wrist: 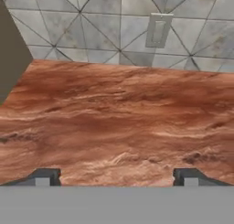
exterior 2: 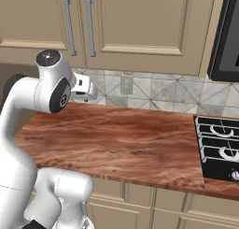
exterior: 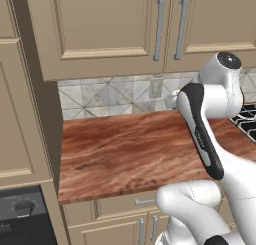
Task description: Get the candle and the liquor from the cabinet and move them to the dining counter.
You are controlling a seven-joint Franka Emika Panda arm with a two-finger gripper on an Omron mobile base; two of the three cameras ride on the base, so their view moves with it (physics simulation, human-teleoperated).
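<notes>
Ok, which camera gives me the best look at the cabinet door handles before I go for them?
The right base view: both silver handles show nearly full length on the shut cabinet doors, unobstructed. The left base view shows the same pair just right of its middle, closer to the arm. The hand view faces the backsplash and countertop instead.

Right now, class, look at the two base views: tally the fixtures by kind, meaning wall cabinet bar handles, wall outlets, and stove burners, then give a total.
Silver bar handles on the wall cabinet: 2
Wall outlet on the tiled backsplash: 1
Stove burners showing: 2
Total: 5
</notes>
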